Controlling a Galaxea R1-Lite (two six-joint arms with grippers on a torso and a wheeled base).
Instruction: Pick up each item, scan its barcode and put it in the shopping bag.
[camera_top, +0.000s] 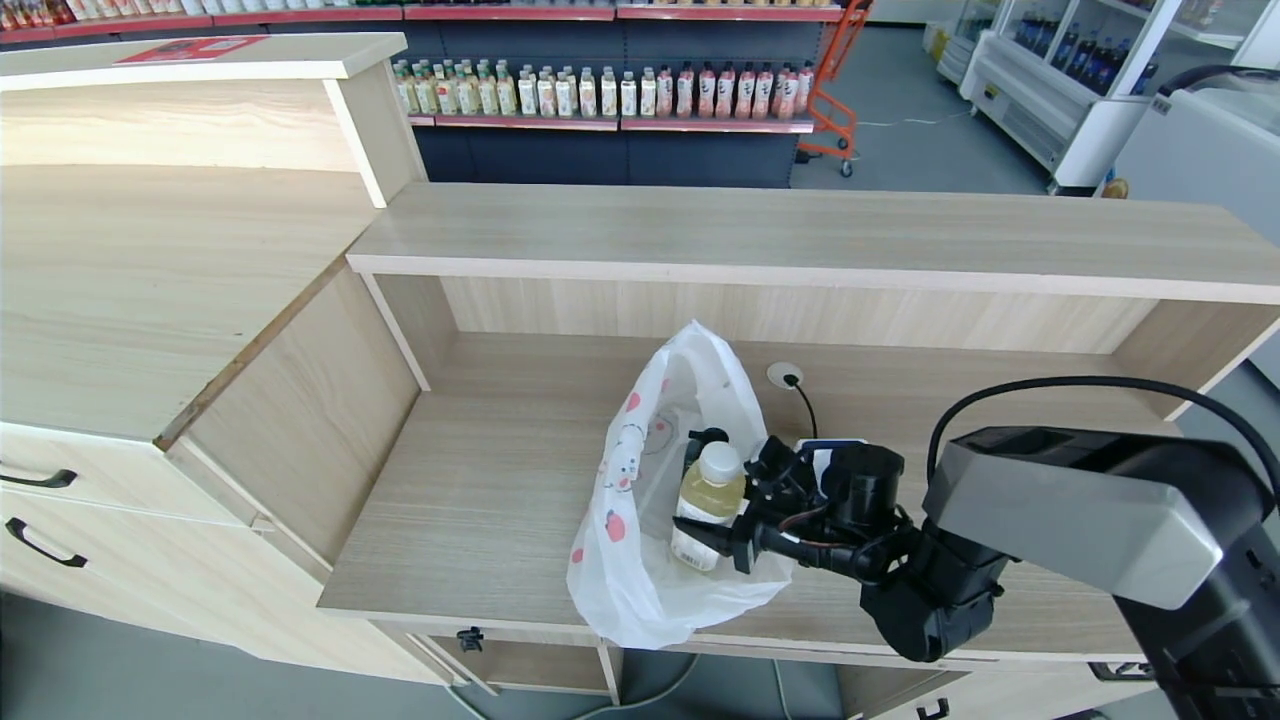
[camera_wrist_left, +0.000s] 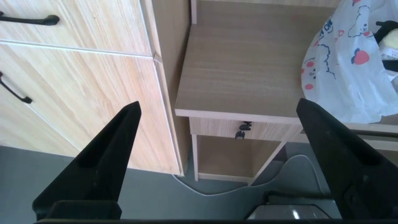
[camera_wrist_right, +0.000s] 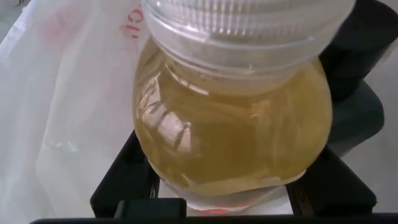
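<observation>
On the wooden counter (camera_top: 480, 500) in the head view, the right gripper (camera_top: 715, 510) releases an upright bottle (camera_top: 709, 478) of yellow drink inside the mouth of the white shopping bag (camera_top: 625, 500). From the left wrist, the left gripper (camera_wrist_left: 219, 106) hangs spread wide and empty near the counter's edge. From the right wrist, dark fingers (camera_wrist_right: 124, 186) flank the bottle's body.
</observation>
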